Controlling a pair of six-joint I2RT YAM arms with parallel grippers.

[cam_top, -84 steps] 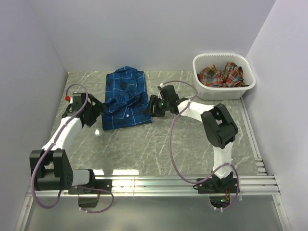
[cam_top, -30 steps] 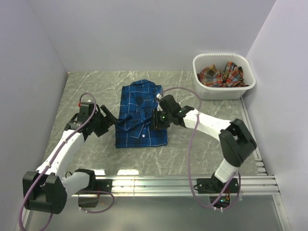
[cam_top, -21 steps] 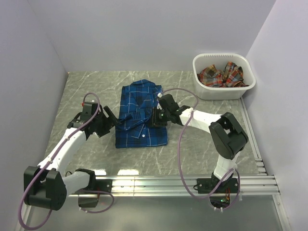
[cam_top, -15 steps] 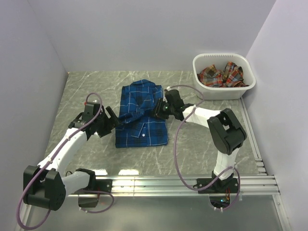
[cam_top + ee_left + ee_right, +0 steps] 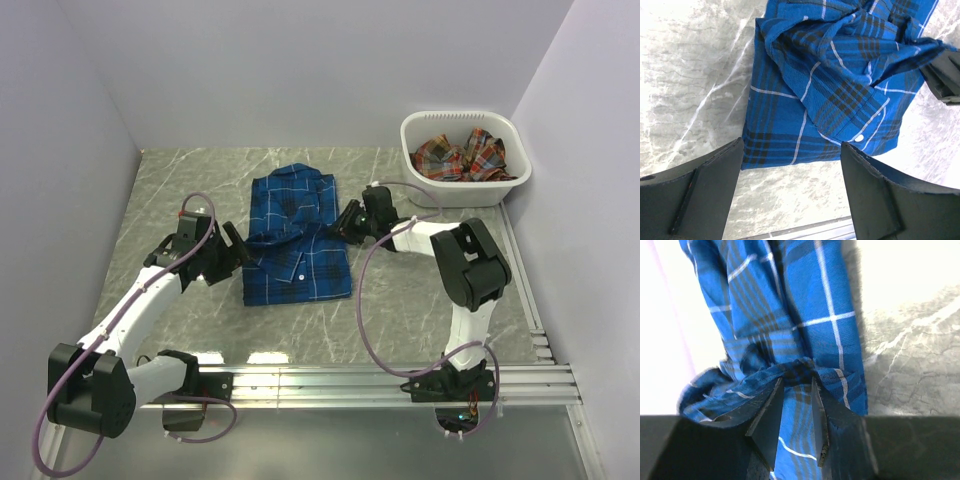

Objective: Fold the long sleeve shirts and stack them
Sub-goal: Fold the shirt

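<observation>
Over on the left, the left gripper (image 5: 230,255) hung with its jaws spread wide at the blue shirt's near-left edge, with nothing in them. The blue shirt (image 5: 298,240) lay partly folded mid-table on the grey marbled table (image 5: 420,300), collar towards the back wall. On its right edge, the right gripper (image 5: 797,385) was part open at a bunched fold of that cloth. Far right, the red-orange shirt (image 5: 460,155) sat crumpled inside the white basket (image 5: 465,118).
</observation>
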